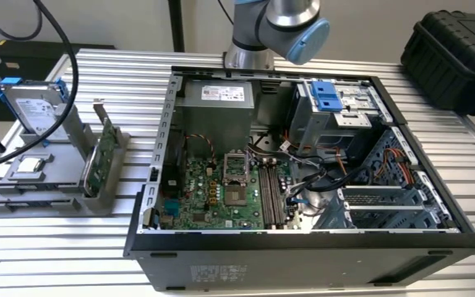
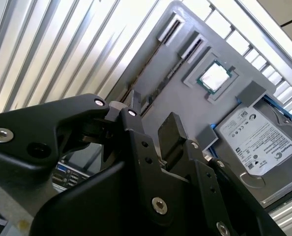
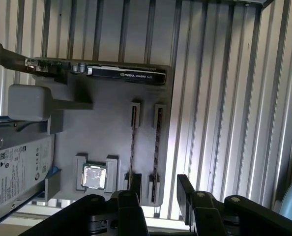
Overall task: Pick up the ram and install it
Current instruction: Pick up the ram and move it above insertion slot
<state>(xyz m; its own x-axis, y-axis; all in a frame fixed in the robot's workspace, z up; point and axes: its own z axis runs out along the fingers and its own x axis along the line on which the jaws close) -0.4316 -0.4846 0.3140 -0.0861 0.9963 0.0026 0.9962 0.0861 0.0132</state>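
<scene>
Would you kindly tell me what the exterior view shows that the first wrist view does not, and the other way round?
Exterior view: the open computer case, its motherboard with its long slots, and the robot arm behind the case.
First wrist view: the open gripper over the holder's two narrow slots, where thin sticks, apparently the ram, stand edge-on.
Both: the grey holder, the hard drive, the graphics card and the processor chip.

Bright, even room light on the slatted table; glare whitens its ribs in both wrist views, the gripper a dark silhouette; case interior shadowed.
</scene>
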